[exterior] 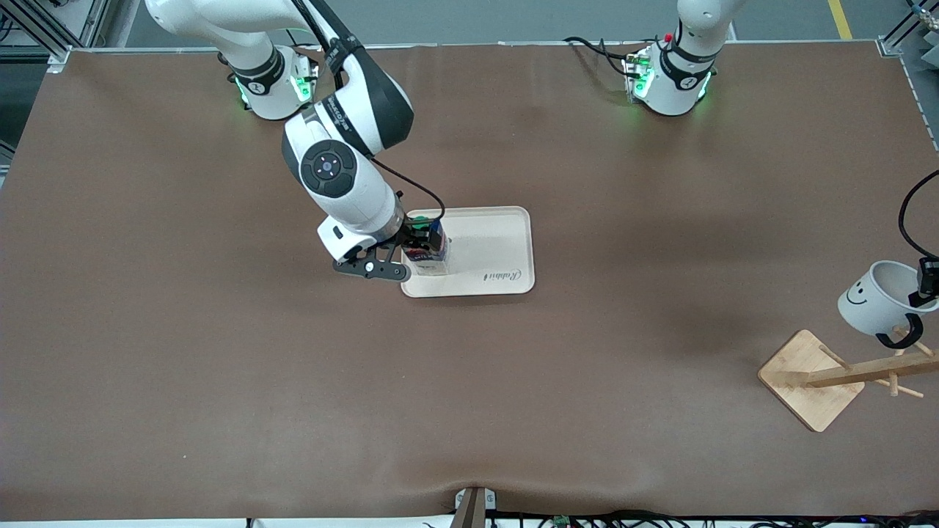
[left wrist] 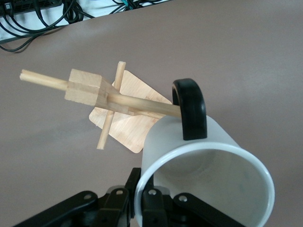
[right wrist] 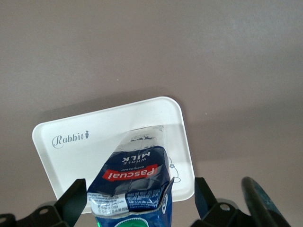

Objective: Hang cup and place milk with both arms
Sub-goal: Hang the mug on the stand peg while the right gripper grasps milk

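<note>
Milk (exterior: 428, 249) stands on tray (exterior: 499, 242) between right tool's (exterior: 411, 253) released fingers; left tool (exterior: 926, 282) grasps cup (exterior: 877, 297).

Front: you're looking down from high across the table (exterior: 220, 367).
Wrists: you're sitting close, sharing the rack (left wrist: 120, 111) (exterior: 821, 378) and tray (right wrist: 71, 137) (exterior: 499, 249) with the front view.

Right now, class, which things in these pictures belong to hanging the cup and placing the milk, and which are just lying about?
Part of the job:
cup, held by the left gripper at the wooden rack
milk, standing on the white tray, with the right gripper open around it

Just lying about:
cables at the table edge nearest the front camera
</note>
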Robot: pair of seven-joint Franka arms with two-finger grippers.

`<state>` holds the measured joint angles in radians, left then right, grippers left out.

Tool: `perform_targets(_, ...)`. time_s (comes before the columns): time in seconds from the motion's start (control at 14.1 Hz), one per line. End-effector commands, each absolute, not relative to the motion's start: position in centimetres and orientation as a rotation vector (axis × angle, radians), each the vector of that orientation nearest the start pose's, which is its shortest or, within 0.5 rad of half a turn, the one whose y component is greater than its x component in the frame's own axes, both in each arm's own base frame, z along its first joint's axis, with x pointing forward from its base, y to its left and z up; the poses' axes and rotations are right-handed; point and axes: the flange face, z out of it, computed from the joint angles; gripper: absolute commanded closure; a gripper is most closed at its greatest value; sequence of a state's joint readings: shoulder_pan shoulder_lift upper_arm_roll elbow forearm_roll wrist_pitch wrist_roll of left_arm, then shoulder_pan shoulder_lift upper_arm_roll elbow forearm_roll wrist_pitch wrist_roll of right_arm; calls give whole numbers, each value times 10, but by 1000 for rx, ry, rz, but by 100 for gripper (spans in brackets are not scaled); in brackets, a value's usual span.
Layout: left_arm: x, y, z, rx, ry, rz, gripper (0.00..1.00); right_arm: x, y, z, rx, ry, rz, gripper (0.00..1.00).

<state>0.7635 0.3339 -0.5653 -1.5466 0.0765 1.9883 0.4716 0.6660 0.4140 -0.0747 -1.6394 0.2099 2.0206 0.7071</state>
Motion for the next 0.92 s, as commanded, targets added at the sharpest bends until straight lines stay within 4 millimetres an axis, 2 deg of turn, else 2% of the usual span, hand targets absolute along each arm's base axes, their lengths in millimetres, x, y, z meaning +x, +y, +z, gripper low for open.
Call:
perform_targets(0.0,644,186,493,-3170,431,-316,100,534,406,364,-3020,406,214,0)
perform_targets(0.28,648,203,472,-3188,424,-322,100,530,411,354,-3029,401,231,0)
perform_targets(0.35,648,203,472,-3188,421,-324,93,531,410,351,-3032,404,238,0)
perform_targets(0.43,649,204,471,-3182,425,-327,76,532,410,353,-3029,406,236,0)
perform_targets(0.5,649,204,469,-3183,428,-324,33,536,407,356,-3025,409,230,0)
perform_targets(0.57,650,203,469,-3186,420,-324,0,537,405,357,-3023,409,228,0)
perform_targets(0.71,654,192,476,-3180,432,-340,0,538,403,361,-3023,412,241,0)
perform_targets(0.85,659,169,486,-3178,390,-349,0,545,398,378,-3024,419,261,0)
